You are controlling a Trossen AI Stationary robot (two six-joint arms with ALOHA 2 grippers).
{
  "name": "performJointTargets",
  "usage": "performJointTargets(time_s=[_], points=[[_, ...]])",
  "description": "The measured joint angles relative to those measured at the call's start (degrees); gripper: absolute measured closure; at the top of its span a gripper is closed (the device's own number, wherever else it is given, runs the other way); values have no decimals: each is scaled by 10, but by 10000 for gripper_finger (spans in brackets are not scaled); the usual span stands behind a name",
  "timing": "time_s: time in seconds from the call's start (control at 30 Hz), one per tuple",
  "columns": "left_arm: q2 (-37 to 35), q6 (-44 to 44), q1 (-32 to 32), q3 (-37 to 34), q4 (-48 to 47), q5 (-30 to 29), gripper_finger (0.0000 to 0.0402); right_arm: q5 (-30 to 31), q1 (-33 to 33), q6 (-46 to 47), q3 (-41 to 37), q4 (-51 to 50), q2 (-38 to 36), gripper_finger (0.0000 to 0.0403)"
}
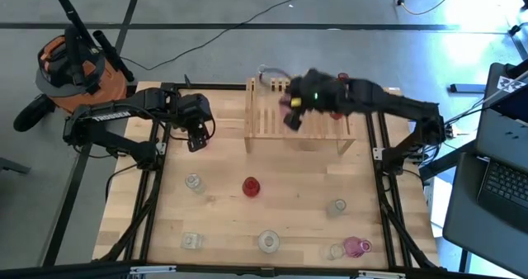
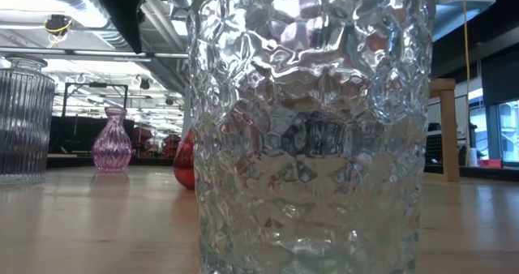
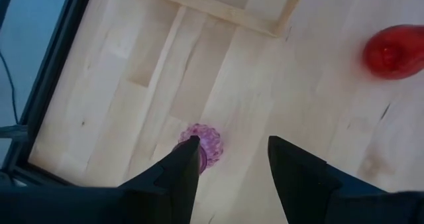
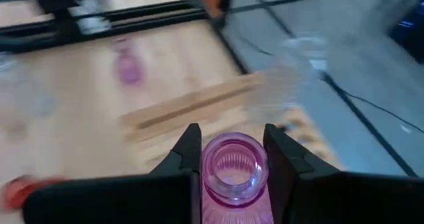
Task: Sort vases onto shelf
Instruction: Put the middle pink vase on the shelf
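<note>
light: bright, even | glare: floor (image 1: 462, 31) top right | blur: right wrist view smeared

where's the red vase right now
In the high view the red vase stands on the tabletop near the middle, in front of the shelf, between a clear vase on the left-arm side and another on the right-arm side.

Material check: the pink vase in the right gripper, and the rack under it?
Pink vase: looks like tinted glass, translucent and glossy, with ribbing visible through its open mouth. The right gripper is shut on it. Shelf: pale unfinished-looking wood, matte slats with visible grain; whether it has a coating is unclear.
</note>
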Motion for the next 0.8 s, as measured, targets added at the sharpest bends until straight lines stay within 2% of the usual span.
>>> performJointTargets(time_s=[0.13,0.33,0.47,0.6,0.8], points=[[0,-3,-4,0,0,0,231,-20,-60,-18,-17,28,1,332],[0,-22,-5,0,-1,7,231,-81,-125,-21,-71,86,2,332],[0,-36,-5,0,-1,16,231,-108,-146,-24,-111,142,1,332],[0,-37,-5,0,-1,16,231,-110,-156,-24,-140,191,0,332],[0,-37,-5,0,-1,15,231,-98,-155,-37,-151,199,-2,332]])
